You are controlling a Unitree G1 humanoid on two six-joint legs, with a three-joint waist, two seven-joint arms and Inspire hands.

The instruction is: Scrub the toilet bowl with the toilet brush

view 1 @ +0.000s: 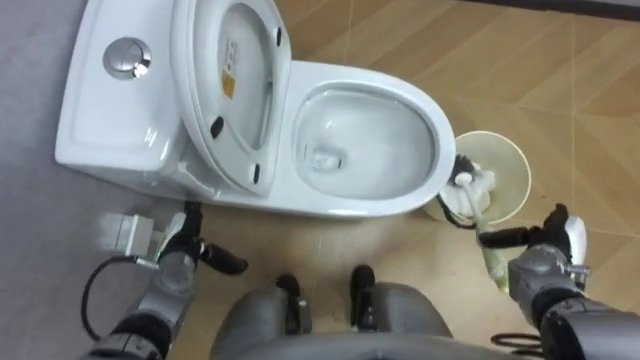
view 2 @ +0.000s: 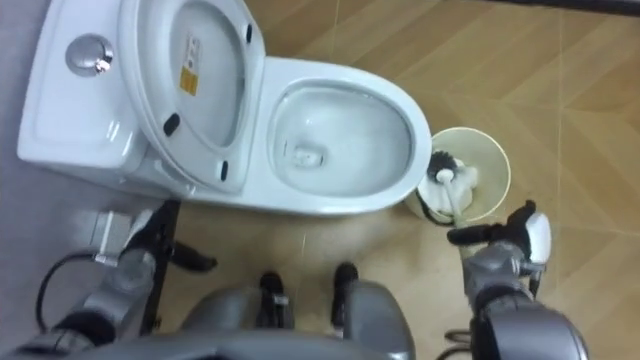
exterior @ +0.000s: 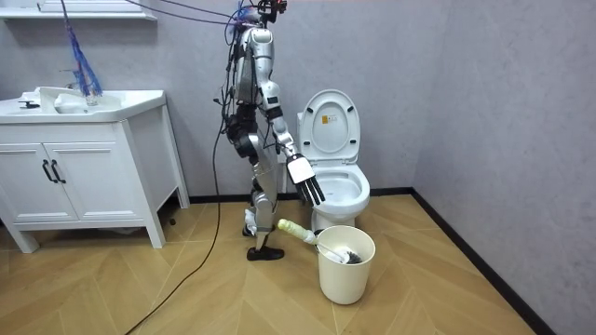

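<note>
The robot stands upright on the wood floor beside the toilet (view 1: 115, 120), facing its side, with the tank toward its left and the bowl in front. The lid (view 1: 235, 90) is raised against the tank, and a round flush button (view 1: 128, 57) sits on top of the tank.

A pale bucket (view 1: 516, 165) stands on the floor just beside the front of the toilet, to the robot's right. The brush (view 1: 495, 265) leans in it, head down inside and pale handle sticking out over the rim, away from the toilet.

The right hand (view 1: 545, 270) hangs near the front of the toilet, above the brush handle. Its dark fingers (view 1: 500, 237) are straight and apart, closed on nothing. In the eye views 1 finger crosses the handle, but the room view shows the hand apart from it, higher up.

The left hand (view 1: 178, 262) is low beside the tank end of the toilet, fingers loosely extended and apart, empty.

A white cabinet (exterior: 84, 167) with a basin stands well apart from the toilet, at the room view's left.
</note>
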